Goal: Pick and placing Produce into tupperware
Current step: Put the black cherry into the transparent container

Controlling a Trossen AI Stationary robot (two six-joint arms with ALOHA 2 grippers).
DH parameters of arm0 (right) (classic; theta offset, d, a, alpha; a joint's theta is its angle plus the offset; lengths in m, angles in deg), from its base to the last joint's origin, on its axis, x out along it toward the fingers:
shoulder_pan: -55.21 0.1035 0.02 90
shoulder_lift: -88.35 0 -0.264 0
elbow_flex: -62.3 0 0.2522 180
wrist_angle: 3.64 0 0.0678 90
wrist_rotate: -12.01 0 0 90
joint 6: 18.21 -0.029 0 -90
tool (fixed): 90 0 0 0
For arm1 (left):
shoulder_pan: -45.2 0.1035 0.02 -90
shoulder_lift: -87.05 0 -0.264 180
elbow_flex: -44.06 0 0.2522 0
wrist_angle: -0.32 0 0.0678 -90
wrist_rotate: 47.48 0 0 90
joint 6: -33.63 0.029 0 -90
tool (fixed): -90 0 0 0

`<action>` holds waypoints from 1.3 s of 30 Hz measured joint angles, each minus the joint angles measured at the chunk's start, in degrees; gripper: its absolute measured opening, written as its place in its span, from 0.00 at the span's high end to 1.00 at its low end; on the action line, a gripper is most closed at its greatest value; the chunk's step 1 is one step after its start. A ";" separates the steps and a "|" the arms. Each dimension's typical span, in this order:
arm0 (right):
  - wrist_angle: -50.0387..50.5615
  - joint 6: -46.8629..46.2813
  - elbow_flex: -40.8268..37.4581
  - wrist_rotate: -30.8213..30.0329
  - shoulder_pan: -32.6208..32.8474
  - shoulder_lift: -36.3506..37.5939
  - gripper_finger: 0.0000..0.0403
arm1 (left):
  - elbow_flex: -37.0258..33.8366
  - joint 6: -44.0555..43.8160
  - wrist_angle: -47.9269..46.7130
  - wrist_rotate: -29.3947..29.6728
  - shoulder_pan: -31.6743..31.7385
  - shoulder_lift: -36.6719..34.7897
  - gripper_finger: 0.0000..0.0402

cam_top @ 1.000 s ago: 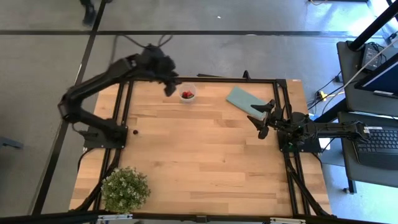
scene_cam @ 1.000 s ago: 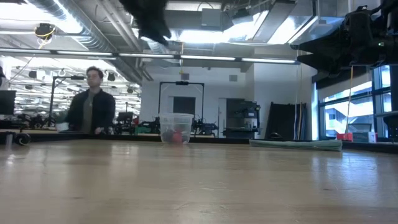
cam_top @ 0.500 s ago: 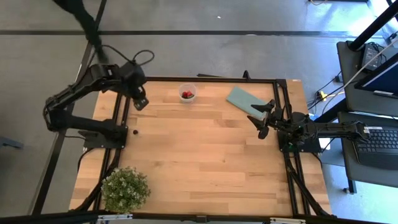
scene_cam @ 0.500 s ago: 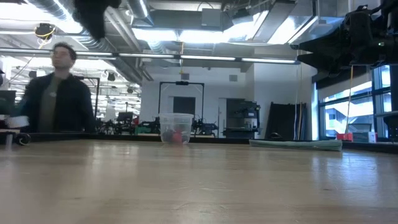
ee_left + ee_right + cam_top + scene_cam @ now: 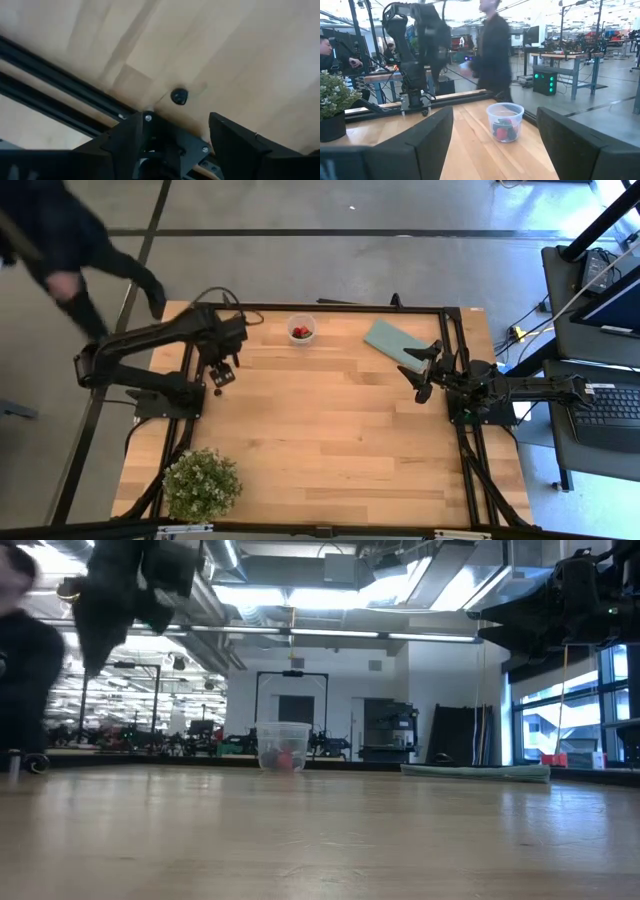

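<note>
With claws parted, left gripper hung right above small dark maroon berry by table's left edge; right gripper much farther.

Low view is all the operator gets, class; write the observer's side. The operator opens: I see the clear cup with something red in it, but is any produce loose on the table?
Observer: Yes. One dark berry lies on the table, close to its left edge.
Operator: Where is the left gripper?
Observer: The left gripper hangs right beside that berry, jaws open, nothing between them.
Operator: And the right arm?
Observer: The right gripper waits open at the right edge, beside the teal piece.
</note>
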 joint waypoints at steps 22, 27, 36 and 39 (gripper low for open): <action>-0.01 1.29 0.00 0.00 0.01 0.00 0.29 | -9.41 -10.91 13.36 -0.67 -8.29 2.45 0.46; 0.06 1.25 0.00 0.00 0.02 0.00 0.29 | -10.58 -16.42 13.98 -0.82 -9.19 3.17 0.48; 0.01 1.25 0.00 0.00 0.02 -0.02 0.29 | -20.03 -37.10 19.53 -2.74 -9.33 3.19 0.50; -0.02 1.25 0.00 -0.02 0.02 -0.02 0.29 | -22.18 -40.14 21.33 -3.28 -9.35 3.21 0.52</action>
